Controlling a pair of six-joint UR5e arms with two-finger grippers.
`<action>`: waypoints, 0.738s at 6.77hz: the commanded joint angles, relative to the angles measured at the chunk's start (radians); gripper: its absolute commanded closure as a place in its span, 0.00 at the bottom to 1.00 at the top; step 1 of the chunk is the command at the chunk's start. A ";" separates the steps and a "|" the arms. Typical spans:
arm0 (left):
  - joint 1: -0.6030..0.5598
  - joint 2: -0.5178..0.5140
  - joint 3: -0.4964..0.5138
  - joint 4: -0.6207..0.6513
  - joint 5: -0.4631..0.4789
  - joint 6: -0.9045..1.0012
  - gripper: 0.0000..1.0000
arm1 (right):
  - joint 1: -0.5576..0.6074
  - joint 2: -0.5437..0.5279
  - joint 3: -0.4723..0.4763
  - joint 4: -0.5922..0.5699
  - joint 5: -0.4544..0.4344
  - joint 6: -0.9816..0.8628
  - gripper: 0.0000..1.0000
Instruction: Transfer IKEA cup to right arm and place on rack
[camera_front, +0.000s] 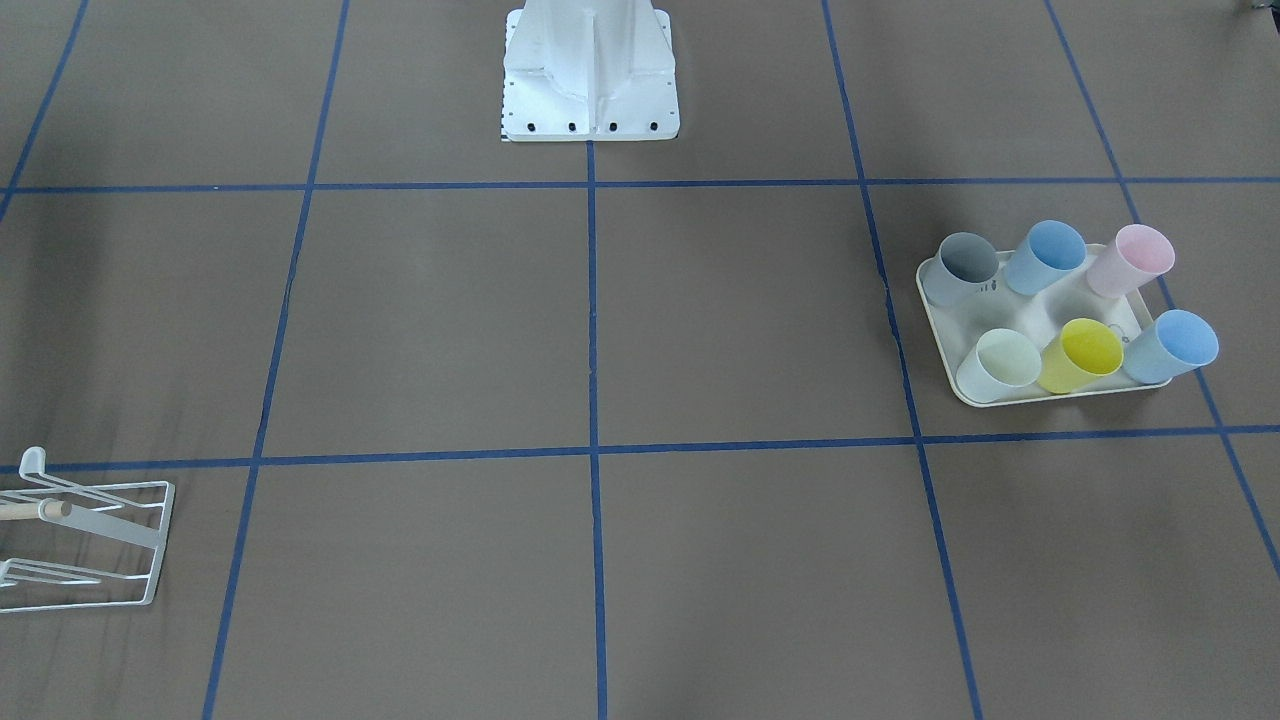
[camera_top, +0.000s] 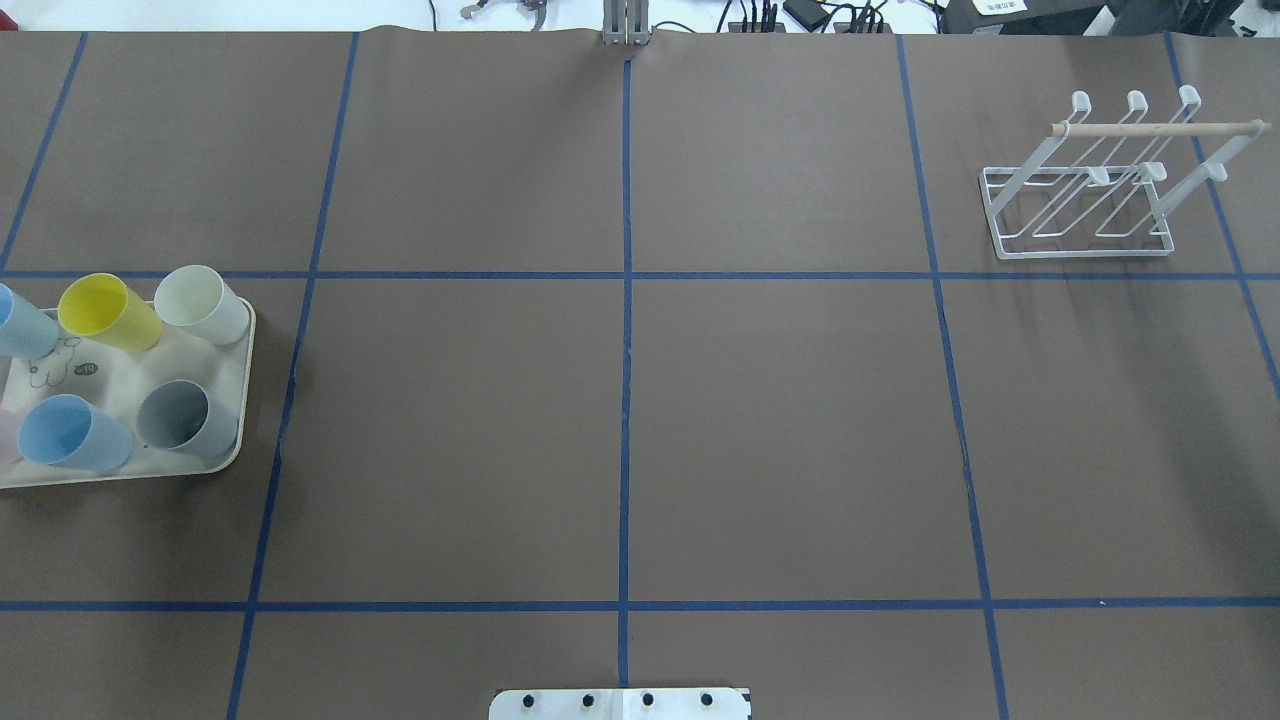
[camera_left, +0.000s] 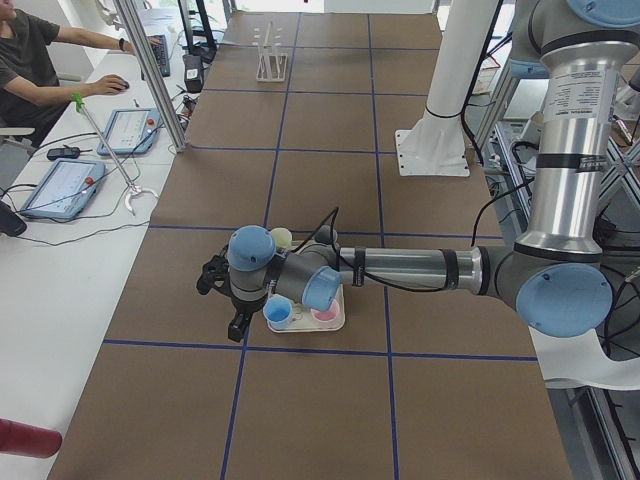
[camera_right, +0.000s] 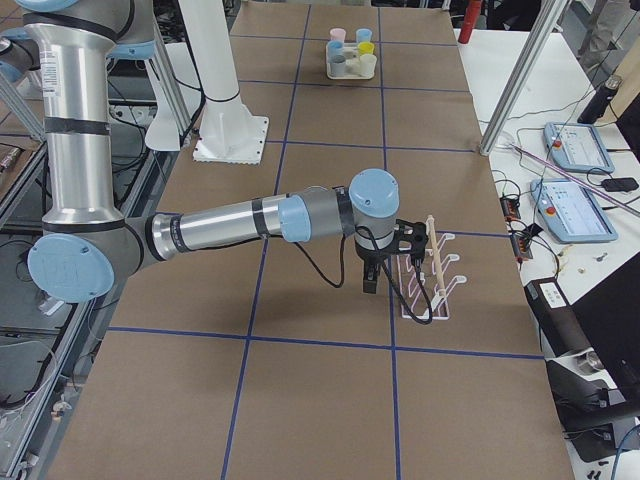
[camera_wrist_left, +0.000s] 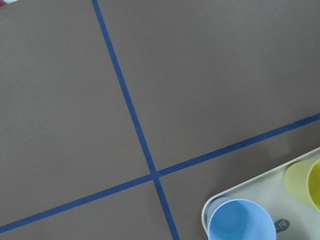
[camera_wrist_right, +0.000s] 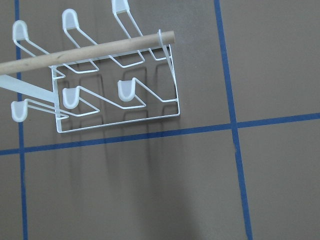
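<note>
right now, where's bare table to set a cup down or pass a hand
The middle of the table, between the tray and the rack, is bare; so is the strip before the base. Crowded: the tray, full of six cups with the left arm over it, and the rack, where the right arm reaches.

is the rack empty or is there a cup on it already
Empty: every prong of the rack is bare in the overhead and right wrist views.

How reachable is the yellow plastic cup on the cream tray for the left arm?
Likely yes: the left gripper hovers beside the cream tray and nothing covers the yellow plastic cup, though neighbouring cups crowd it.
</note>
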 joint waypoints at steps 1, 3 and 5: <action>0.096 0.007 0.035 -0.122 -0.008 -0.237 0.00 | -0.002 0.001 0.008 0.001 0.000 0.001 0.00; 0.137 0.008 0.055 -0.175 -0.008 -0.287 0.00 | -0.002 0.002 0.014 0.001 0.000 0.001 0.00; 0.164 0.011 0.081 -0.177 -0.008 -0.281 0.02 | -0.002 0.010 0.014 -0.001 0.000 0.003 0.00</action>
